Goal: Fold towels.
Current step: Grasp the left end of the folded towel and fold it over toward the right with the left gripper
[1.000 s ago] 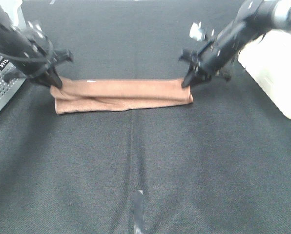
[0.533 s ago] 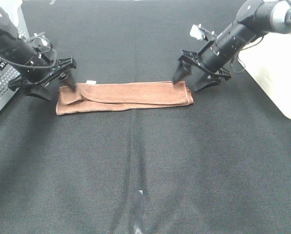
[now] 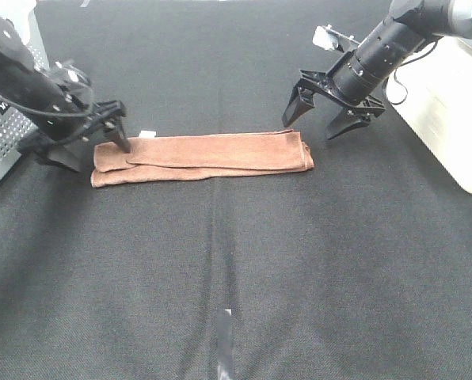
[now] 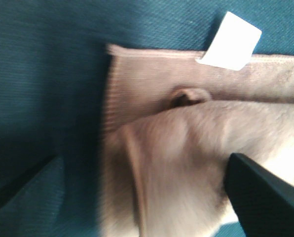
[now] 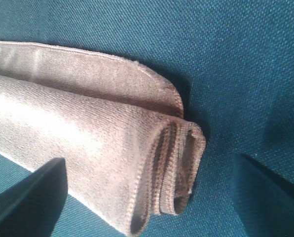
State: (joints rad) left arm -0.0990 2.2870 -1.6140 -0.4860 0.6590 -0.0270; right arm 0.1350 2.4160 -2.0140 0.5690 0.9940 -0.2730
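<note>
Three looks, starting high: seeing the towel (image 3: 203,158) lying on the table (image 3: 236,269) as a long folded strip; finding the left gripper (image 3: 93,152) gaping wide at its left end, gripping nothing; finding the right gripper (image 3: 309,129) equally wide, empty, just off the far right corner. Turning to the left wrist: noting a finger (image 4: 265,197) over the top layer near the white tag (image 4: 229,41), risking dragging the fold open. Ending at the right wrist: spotting the towel's end loosely curled, probably springing apart if brushed.

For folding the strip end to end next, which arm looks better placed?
Probably left: the open left gripper sits low, straddling the towel's tagged end, while the open right gripper hangs clear of the other end.
</note>
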